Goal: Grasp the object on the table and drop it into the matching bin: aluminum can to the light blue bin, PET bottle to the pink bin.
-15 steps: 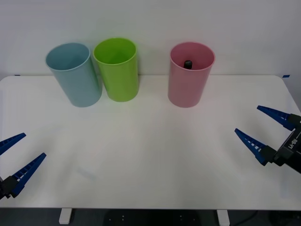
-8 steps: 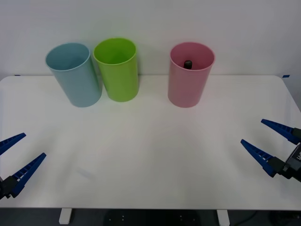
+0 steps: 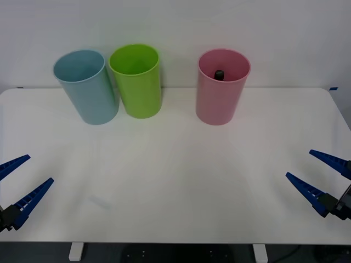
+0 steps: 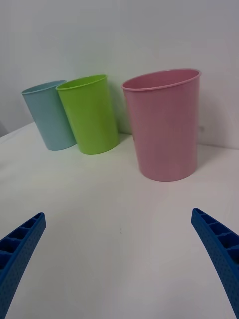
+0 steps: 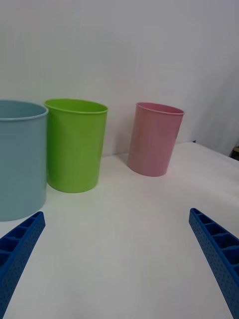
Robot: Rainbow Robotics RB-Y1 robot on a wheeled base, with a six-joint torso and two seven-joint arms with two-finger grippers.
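Front view. The PET bottle [image 3: 219, 74] sits inside the pink bin [image 3: 219, 98] at one o'clock on the surface [image 3: 175, 175], its black cap showing below the rim; the light blue bin [image 3: 88, 90] at eleven o'clock and the lime green bin [image 3: 137, 85] just beside it appear empty. My right jaws [image 3: 318, 175] hover at four o'clock, spread and holding nothing; my left jaws [image 3: 19, 183] hang at eight o'clock, likewise spread. Step in hand, as I judge it: the drop looks done and both arms are clear of the bins. The next move calls for no grasp, only parking.
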